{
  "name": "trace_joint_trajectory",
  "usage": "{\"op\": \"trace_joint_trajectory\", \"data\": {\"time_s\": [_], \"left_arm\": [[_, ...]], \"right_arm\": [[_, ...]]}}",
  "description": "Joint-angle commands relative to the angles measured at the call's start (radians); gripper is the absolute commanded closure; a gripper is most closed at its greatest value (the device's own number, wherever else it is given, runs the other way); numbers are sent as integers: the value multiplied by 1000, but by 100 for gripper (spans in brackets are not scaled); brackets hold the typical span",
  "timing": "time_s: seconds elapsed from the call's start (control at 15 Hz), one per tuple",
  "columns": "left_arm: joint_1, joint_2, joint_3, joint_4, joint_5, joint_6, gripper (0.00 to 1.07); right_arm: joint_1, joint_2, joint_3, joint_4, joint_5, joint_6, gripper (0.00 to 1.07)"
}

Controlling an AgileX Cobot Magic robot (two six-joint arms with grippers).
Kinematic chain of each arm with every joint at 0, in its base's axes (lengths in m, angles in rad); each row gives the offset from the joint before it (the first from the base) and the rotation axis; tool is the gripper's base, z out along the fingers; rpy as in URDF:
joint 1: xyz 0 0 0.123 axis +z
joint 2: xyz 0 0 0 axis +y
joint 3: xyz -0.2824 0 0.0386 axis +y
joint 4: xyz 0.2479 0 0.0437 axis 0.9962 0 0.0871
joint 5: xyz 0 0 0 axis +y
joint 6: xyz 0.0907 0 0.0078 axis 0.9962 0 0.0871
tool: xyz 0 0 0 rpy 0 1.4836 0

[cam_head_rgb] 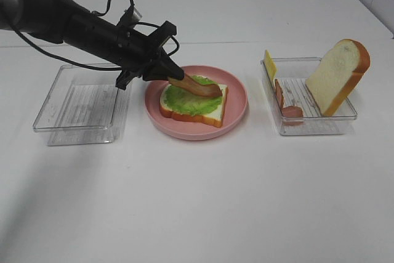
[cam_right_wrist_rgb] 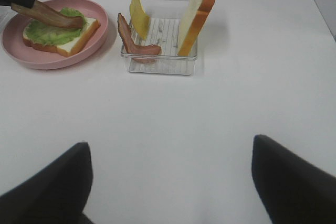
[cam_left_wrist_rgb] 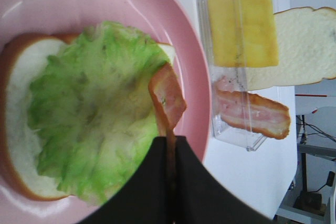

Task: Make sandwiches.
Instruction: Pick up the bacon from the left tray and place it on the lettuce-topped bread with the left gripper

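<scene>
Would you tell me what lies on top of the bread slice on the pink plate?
Green lettuce covers the bread slice; a bacon strip, shut in the left gripper, touches the lettuce. The bread's middle is hidden.

On the tabletop [cam_head_rgb: 197, 201] a plate [cam_head_rgb: 237, 112] sits in the middle. The left tray [cam_head_rgb: 80, 106] and the right tray [cam_head_rgb: 320, 124] stand on either side, each near it but apart. A bread slice [cam_head_rgb: 212, 117] lies flat on the plate with lettuce [cam_head_rgb: 184, 100] on top. A bacon strip [cam_head_rgb: 200, 89] slants down onto the lettuce from the left gripper [cam_head_rgb: 169, 75], which is above the plate's left rim. In the right tray, a cheese slice [cam_head_rgb: 269, 64] and a second bacon strip [cam_head_rgb: 289, 110] lean at the left wall. A second bread slice [cam_head_rgb: 335, 75] stands on edge at the right.
</scene>
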Motion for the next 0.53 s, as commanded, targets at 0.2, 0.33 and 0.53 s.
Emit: {"op": "trace_joint_trajectory", "data": {"time_s": [0.2, 0.33, 0.53], "left_arm": [[7, -12, -16, 54, -4, -15, 58], [7, -12, -50, 56, 4, -13, 23], [7, -58, -102, 137, 7, 12, 18]], "right_arm": [[-6, -12, 3, 2, -9, -5, 29], [-6, -12, 3, 2, -9, -5, 29], [-6, -12, 3, 2, -9, -5, 29]]}}
